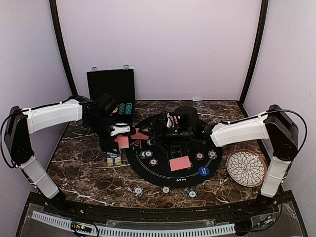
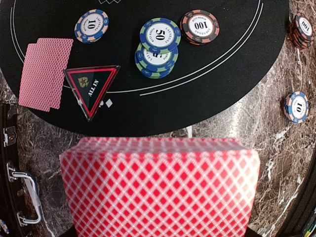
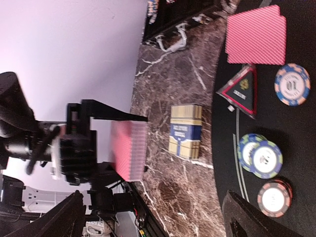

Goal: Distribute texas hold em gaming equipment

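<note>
We see the left gripper [image 3: 126, 148] clamped on the red-backed deck [image 2: 160, 187], above the marble [image 2: 247, 131] beside the mat [image 2: 212, 74]. Right gripper [image 3: 158, 215] gapes wide, empty.

Left arm [image 1: 52, 114] and right arm [image 1: 242, 132] have white shells, black joints, cables.

Left gripper [image 1: 120, 137] is clamped on deck [image 2: 158, 187], held just beside mat's [image 1: 148, 174] left edge. Right gripper [image 3: 154, 197] is held over mat, jaws spread wide, nothing gripped.

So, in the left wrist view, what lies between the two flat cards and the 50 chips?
The triangle token, on the black mat; left wrist view.
</note>
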